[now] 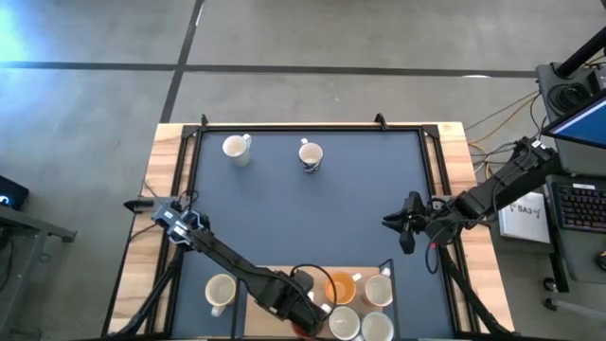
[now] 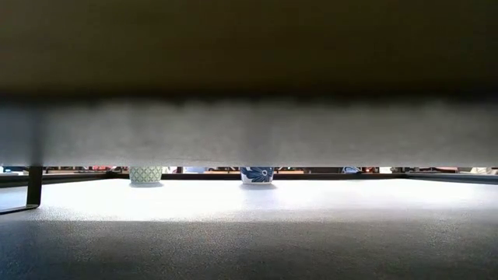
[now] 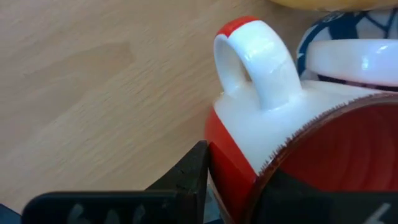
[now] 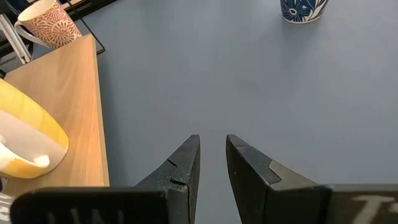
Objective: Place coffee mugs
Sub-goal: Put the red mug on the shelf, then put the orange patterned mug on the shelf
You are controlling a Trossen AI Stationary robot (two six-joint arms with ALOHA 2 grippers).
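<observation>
Across the low view a dark band and a grey blurred mass block nearly everything; only a thin strip shows 2 mugs far off on the mat, the green-patterned mug (image 2: 145, 174) and the blue-flowered mug (image 2: 257, 174), their tops cut off; the room behind is too thin a sliver to read. From above, the dark mat (image 1: 312, 208) fills a black-framed wooden table (image 1: 169, 170) on grey concrete floor; a keyboard (image 1: 579, 204) sits beside it at the right. Near the table's front edge the left arm covers the red mug (image 3: 298, 155), so the high view barely shows it; the left gripper (image 1: 305, 305) has 1 finger (image 3: 186, 180) outside the red wall and the other inside, straddling the rim; whether it grips tight I cannot tell. Beside it cluster the orange mug (image 1: 340, 287) and 3 pale mugs (image 1: 379, 290) on the wooden board (image 3: 93, 81); another pale mug (image 1: 220, 292) stands apart. The right gripper (image 1: 401, 224) hovers over the mat, narrowly parted, empty.
</observation>
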